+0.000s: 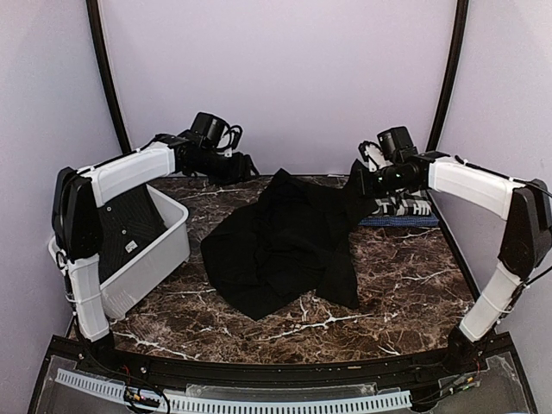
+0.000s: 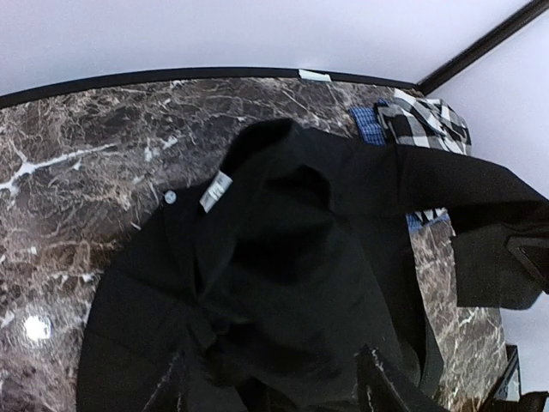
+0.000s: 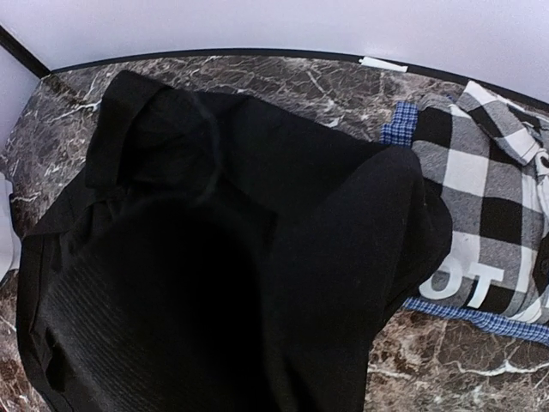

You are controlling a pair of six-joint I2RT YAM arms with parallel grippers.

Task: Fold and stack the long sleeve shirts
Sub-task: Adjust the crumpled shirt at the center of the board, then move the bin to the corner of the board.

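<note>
My right gripper (image 1: 360,178) clamps the black shirt (image 1: 285,241), left gripper (image 1: 241,166) I can't read — pulling could drag the checked shirt (image 1: 404,206) askew

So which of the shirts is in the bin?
The dark shirt at the left, inside the white bin; the plain black shirt lies crumpled mid-table, the checked shirt at far right.

A robot laboratory cell is indicated: two white-and-black robot arms (image 1: 129,172) are mounted at a dark brown marble-patterned tabletop (image 1: 388,293), which is enclosed by pale lilac walls (image 1: 285,78) and black curved poles (image 1: 105,78); a white slotted cable duct (image 1: 259,403) is fitted along the near edge.
</note>
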